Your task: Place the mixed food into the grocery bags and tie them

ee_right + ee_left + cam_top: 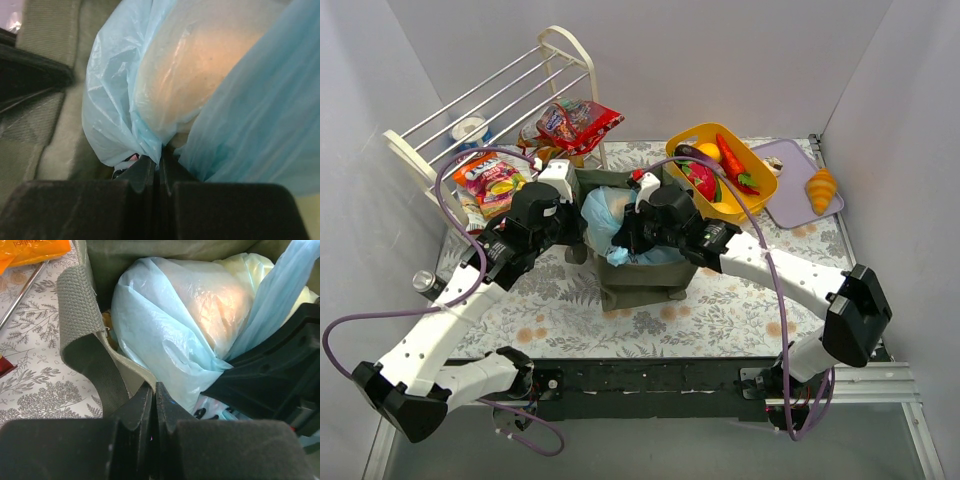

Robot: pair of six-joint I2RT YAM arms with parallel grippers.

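White rack (480,100) stands left of yellow tub (760,170).

plastic bag (603,218) was translucent light blue | tote (640,285) was dark olive green | surface (570,310) was white with grey leaf print | tub (761,166) was yellow | rack (408,152) was cream | tray (790,165) was lilac | snack packets (582,122) were red and orange

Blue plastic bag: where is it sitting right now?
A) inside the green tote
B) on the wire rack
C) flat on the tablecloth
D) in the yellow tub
A: the blue plastic bag bulges out of the open top of the green tote, whose fabric walls surround it.
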